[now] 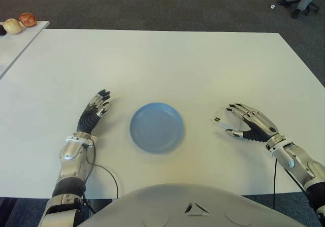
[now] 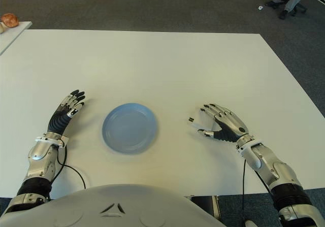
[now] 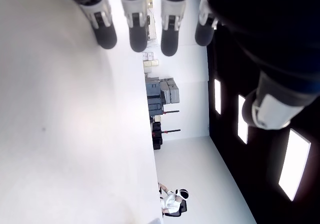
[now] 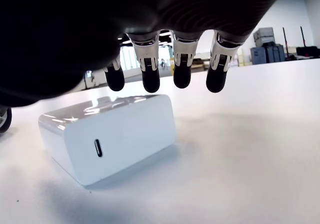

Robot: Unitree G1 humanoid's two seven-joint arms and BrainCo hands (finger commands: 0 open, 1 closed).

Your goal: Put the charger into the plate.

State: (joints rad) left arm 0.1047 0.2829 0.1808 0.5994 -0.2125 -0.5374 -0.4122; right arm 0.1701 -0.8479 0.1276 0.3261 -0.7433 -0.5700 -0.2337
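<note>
Charger (image 4: pixel 112 136): white block with a port on the facing end, flat on worktop (image 1: pixel 167 59), right of blue plate (image 1: pixel 157 127) and well apart from it. Mostly covered by right hand (image 1: pixel 247 122) in the eye views, only prong end poking out toward plate. Right hand poised over charger, fingers (image 4: pixel 151 78) spread and hanging above its top, not clamped, no contact visible. Left hand (image 1: pixel 94 111) left of plate, fingers extended and apart, holding nothing. Plate bare. Fruit (image 1: pixel 20 23) on adjacent table, far left of plate.
</note>
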